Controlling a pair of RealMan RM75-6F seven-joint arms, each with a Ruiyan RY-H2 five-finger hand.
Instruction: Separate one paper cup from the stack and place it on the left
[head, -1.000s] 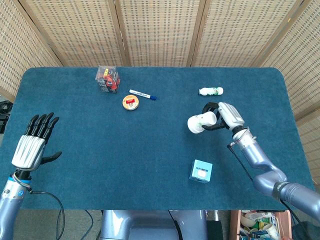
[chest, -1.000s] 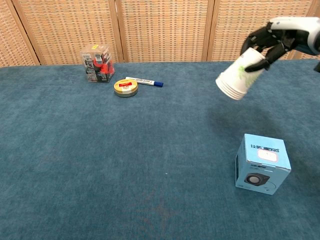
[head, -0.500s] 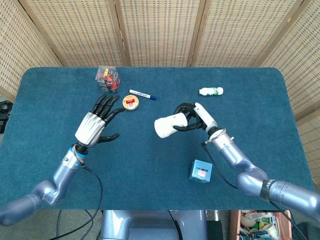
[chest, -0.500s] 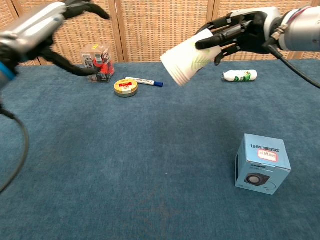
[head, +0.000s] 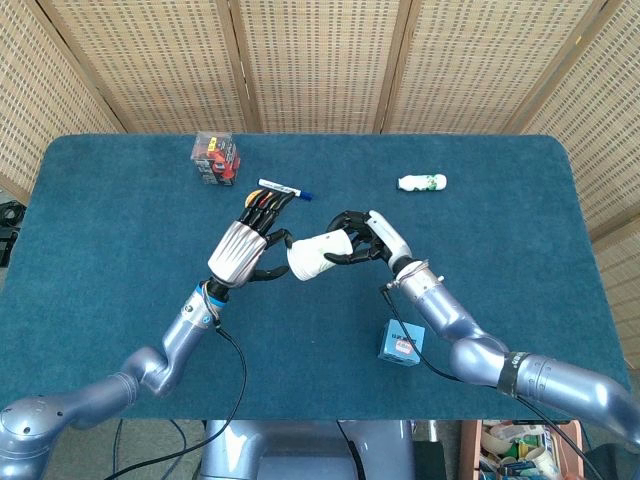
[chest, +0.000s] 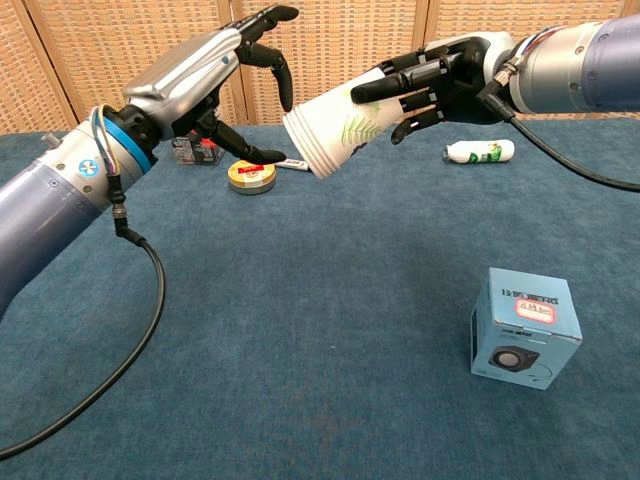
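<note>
My right hand (head: 365, 240) (chest: 440, 80) holds a stack of white paper cups (head: 318, 255) (chest: 335, 135) with a green print, tipped on its side above the middle of the blue table. The rims point toward my left hand. My left hand (head: 248, 245) (chest: 235, 70) is right at the rim end with fingers spread above and thumb below. It holds nothing, and I cannot tell whether it touches the rim.
A blue cube box (head: 401, 342) (chest: 525, 328) stands near the front right. A white bottle (head: 421, 182) (chest: 480, 152) lies at the back right. A marker (head: 285, 189), a round tin (chest: 251, 176) and a clear box (head: 216, 158) are at the back left.
My right hand has carried the cup stack leftward to the middle. My left hand has swung in from the left edge and now sits at the stack's rim end.
</note>
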